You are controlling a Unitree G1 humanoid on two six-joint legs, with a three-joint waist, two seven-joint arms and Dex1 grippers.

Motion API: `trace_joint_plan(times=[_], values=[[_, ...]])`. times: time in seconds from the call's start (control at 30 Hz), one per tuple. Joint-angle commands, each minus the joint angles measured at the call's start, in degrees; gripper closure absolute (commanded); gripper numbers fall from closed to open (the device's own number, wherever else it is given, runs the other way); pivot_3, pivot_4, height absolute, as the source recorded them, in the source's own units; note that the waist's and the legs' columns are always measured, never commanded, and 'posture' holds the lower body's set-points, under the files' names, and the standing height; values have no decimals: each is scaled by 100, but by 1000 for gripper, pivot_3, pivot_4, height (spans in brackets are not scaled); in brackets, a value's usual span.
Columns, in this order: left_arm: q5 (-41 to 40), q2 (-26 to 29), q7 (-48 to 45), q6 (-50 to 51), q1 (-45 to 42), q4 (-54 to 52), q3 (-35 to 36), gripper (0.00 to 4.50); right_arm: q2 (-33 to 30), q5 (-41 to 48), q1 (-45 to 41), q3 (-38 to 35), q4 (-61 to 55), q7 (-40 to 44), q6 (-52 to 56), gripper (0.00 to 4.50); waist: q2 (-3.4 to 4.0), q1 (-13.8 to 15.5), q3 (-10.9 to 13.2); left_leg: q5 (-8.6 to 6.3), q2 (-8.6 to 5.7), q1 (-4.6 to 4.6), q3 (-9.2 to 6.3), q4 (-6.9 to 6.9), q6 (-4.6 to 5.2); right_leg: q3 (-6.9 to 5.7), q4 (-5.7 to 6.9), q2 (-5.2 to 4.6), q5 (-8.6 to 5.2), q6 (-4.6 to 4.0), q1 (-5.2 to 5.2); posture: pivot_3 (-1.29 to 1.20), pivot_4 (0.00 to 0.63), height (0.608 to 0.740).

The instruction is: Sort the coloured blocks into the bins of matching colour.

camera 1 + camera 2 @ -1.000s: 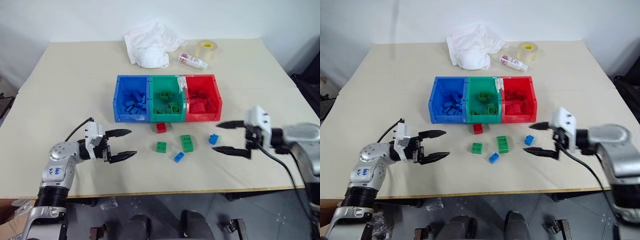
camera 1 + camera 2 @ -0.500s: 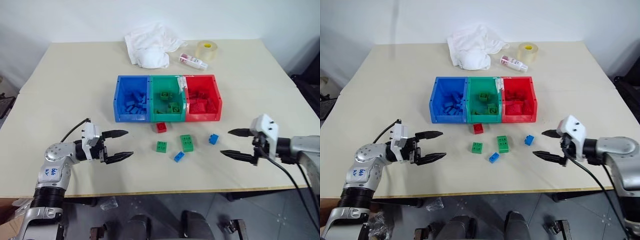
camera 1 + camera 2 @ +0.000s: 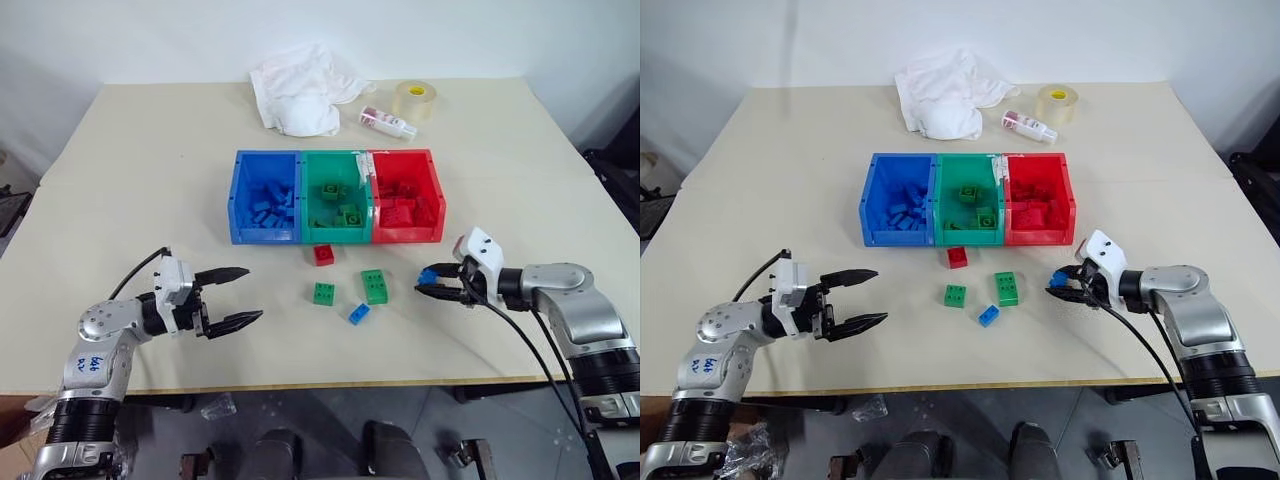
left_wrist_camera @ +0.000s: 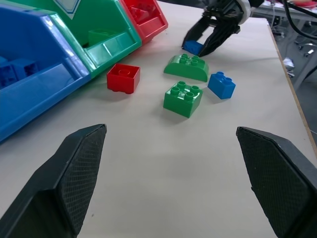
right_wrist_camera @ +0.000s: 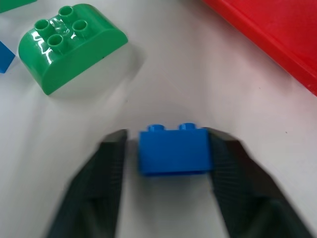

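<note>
Overhead, pale table (image 3: 150,180) against white wall (image 3: 120,40); left gripper (image 3: 232,297) apart, right gripper (image 5: 166,168) nearly clamping blue block (image 5: 173,150).

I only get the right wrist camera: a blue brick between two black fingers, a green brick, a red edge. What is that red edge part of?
Observer: The red bin, the right end of a joined row with a green bin and a blue bin.
Operator: Any other loose bricks I can't see?
Observer: Yes, a red brick lies just in front of the green bin.
Operator: And the other arm?
Observer: The left gripper hangs over the table at its front left, fingers open, holding nothing.
</note>
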Motion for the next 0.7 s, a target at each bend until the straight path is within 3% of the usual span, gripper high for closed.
trace_joint_plan(times=[0.03, 0.2, 0.37, 0.53, 0.7], values=[[-131, 64, 47, 8, 63, -230, 141, 0, 9, 175, -105, -181, -301, 33, -59, 3042, 0, 4, 0, 0, -1, 0, 0, 0, 0, 0, 0, 0, 0, 0, 0, 0, 150, 740], [-120, 60, 65, -4, 32, -217, 142, 0, 344, 286, -705, -29, -658, -59, 61, 3042, 2, -34, 1, 0, 1, 0, 5, 0, 0, 2, -1, 1, 0, 0, -3, 0, 150, 740], [-77, 30, 95, -66, -66, -131, 116, 0, 1223, 101, -1777, 379, -194, -233, -139, 3042, 3, -90, 1, 0, 6, 2, 3, -3, -3, 0, 3, 5, -1, -1, -6, 0, 150, 740], [-51, -65, 162, -104, -135, -100, 56, 0, 2558, -207, -3040, 658, 1488, -604, -965, 3042, 3, -158, 1, 0, -6, 1, -11, -3, -2, -3, 17, 0, 0, -1, -6, 0, 150, 740], [-18, -154, 203, -150, -197, -76, -4, 0, 3445, -494, -4007, 600, 3260, -923, -1996, 3042, 3, -236, 1, -1, -6, 3, -21, -8, -4, -8, 59, 0, -1, -3, -28, 0, 150, 740]])
